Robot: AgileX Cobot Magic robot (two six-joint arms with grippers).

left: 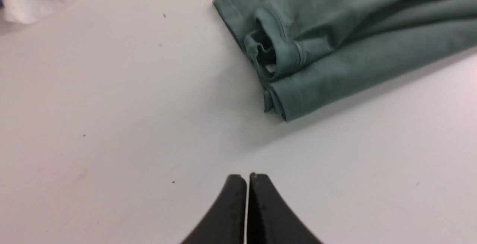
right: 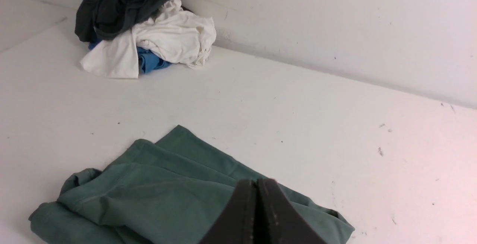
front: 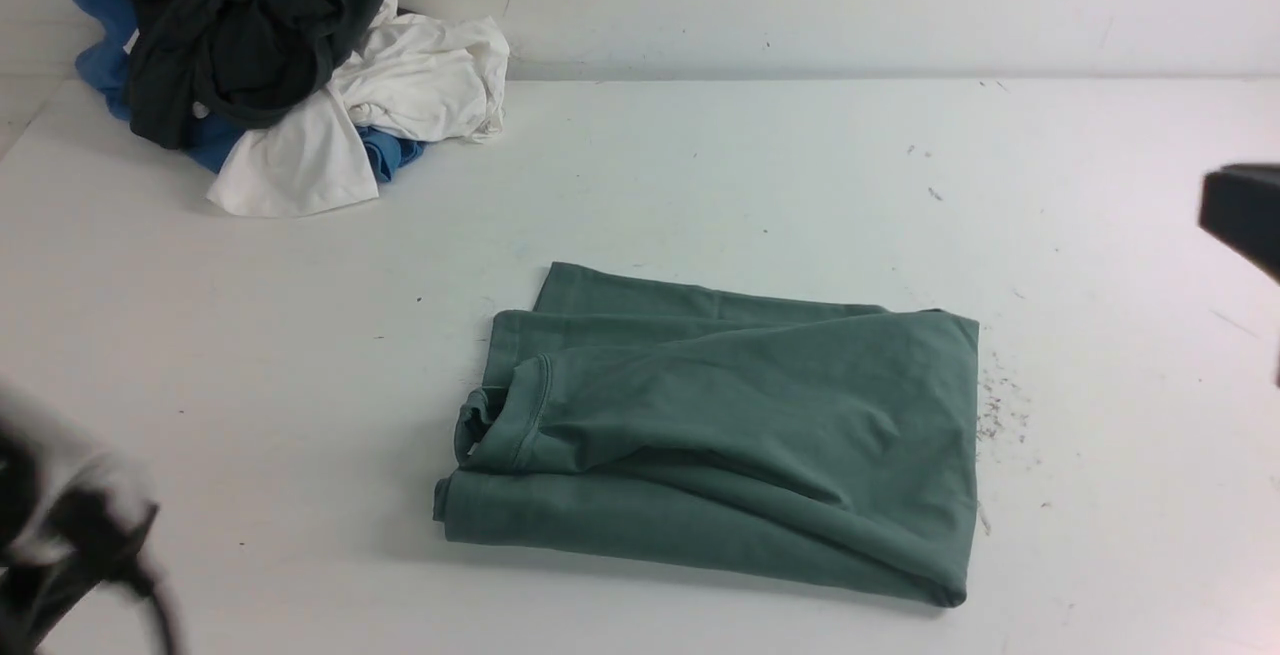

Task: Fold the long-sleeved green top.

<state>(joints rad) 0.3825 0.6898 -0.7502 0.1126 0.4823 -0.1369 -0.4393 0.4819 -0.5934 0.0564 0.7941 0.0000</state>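
- The muted sage-green cotton long-sleeved top (front: 740, 435) lies folded into a compact, roughly rectangular bundle near the middle of the white surface (front: 700, 165), somewhat toward the near edge. Its layers are stacked with the doubled edge along the near side, which would explain why the bundle sits flat without anything holding it.
- One ribbed cuff (front: 500, 415) pokes out at the bundle's left-hand end, with a sleeve lying diagonally over the top layer. The sleeves seem to have been brought in over the body so the outline stays compact.
- The left end effector (left: 248, 178) has its black fingers pressed together with nothing between them. It hangs over bare surface near the left end of the near edge, apart from the fabric, so it is clear of the bundle.
- The right end effector (right: 257, 184) is likewise closed and empty. In its wrist view it shows against the bundle's right-hand part, though it is held high and does not touch the cloth. In the front view only a dark part of that arm shows at the right edge.
- A heap of other clothes (front: 280, 65), a dark charcoal garment over white and blue ones, is pushed into the far left corner, well apart from the top. Presumably it is parked there to leave working room.
- Judging by the tidy stack and both empty end effectors, the folding looks essentially done.
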